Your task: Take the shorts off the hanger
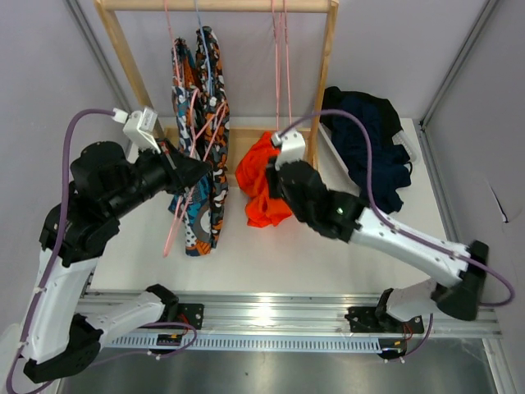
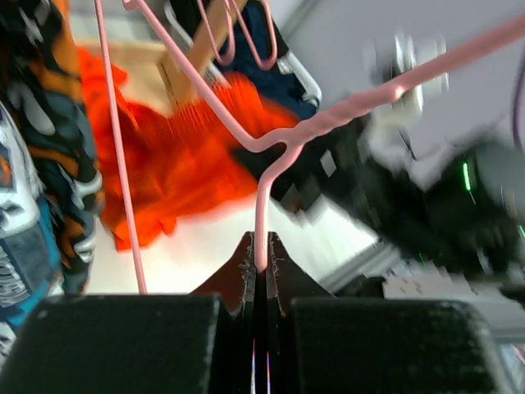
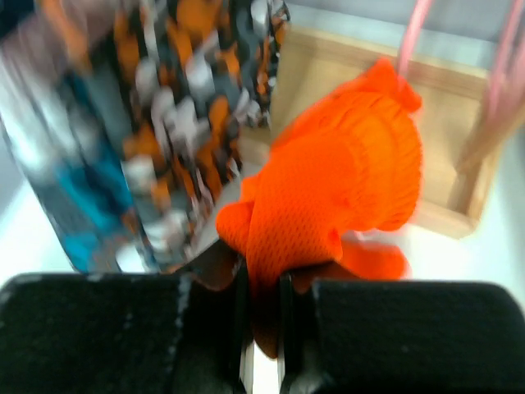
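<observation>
The left arm (image 1: 107, 185) rises from its near-left base, elbow bent high, forearm reaching right. The left gripper (image 2: 261, 250) is pinched tight on a pink hanger wire (image 2: 328, 123). The right arm (image 1: 394, 234) stretches low from the near right toward the far left, with the right gripper (image 3: 262, 283) clamped on the bright orange shorts (image 3: 344, 180).

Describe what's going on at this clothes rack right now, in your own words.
Two robot arms are working at a wooden rack. The left end effector is shut on the wire of a pink hanger, while the right end effector pinches the orange shorts low by the rack's base. Patterned shorts hang from the rack on the left, and dark shorts lie in a heap on the table to the right.
</observation>
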Available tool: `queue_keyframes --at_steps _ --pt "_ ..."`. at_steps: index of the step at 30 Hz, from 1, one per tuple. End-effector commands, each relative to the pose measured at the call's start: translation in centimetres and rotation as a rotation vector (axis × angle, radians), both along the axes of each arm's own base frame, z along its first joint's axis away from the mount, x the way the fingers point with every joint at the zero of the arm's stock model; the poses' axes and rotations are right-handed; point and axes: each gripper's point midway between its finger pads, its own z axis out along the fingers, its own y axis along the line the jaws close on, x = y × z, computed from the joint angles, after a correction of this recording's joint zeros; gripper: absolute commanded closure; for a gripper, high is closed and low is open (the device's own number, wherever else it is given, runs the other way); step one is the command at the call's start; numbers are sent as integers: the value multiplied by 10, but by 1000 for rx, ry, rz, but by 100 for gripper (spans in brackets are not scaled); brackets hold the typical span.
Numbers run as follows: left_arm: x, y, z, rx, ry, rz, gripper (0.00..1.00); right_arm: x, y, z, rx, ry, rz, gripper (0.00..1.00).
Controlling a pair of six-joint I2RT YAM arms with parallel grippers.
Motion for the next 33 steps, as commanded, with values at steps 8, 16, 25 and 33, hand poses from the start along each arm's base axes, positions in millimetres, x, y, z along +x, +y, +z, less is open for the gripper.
queue_keyframes --at_steps 8,16,25,33 --pt "88 -12 93 28 -285 158 100 -54 -219 123 67 -270 -392 100" --pt "147 -21 124 -20 -332 164 100 18 -291 237 29 -422 -473 100" --pt "203 -28 134 -61 -356 126 100 143 -313 296 158 -554 -475 100" --pt "232 -35 108 -43 -327 105 100 211 -306 253 219 -506 -425 100"
